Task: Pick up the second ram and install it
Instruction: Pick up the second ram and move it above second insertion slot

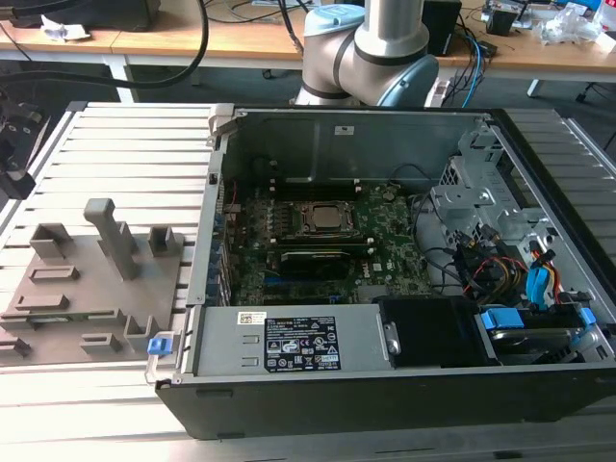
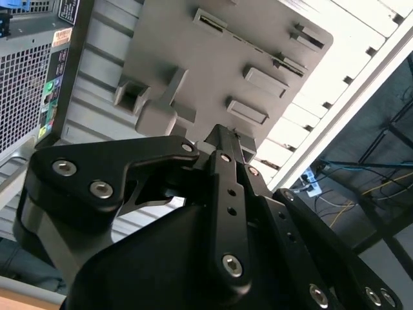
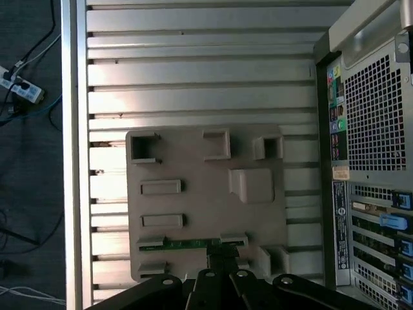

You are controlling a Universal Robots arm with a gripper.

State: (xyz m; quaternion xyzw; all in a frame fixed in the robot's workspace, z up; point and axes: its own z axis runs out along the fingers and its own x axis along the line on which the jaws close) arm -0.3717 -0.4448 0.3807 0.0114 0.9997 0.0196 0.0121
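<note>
The second ram (image 3: 187, 244) is a thin green stick standing on its long edge in a slot near one edge of the grey holder plate (image 3: 193, 200). In the first wrist view my gripper (image 3: 223, 253) hangs above the plate, and its tip overlaps one end of the stick in the picture. The second wrist view has the black gripper (image 2: 221, 132) in front, with the holder plate (image 2: 193, 58) well beyond it. In the exterior view the holder plate (image 1: 87, 289) lies on the slatted table at the exterior view's left, beside the open computer case (image 1: 385, 250).
Grey holder blocks and a tall post (image 1: 108, 231) stand up from the plate. Inside the case are the CPU socket (image 1: 318, 219), a drive cage (image 1: 481, 192) and cables. The arm's base (image 1: 371, 48) stands behind the case. The case's rear panel (image 3: 374, 194) lies beside the plate.
</note>
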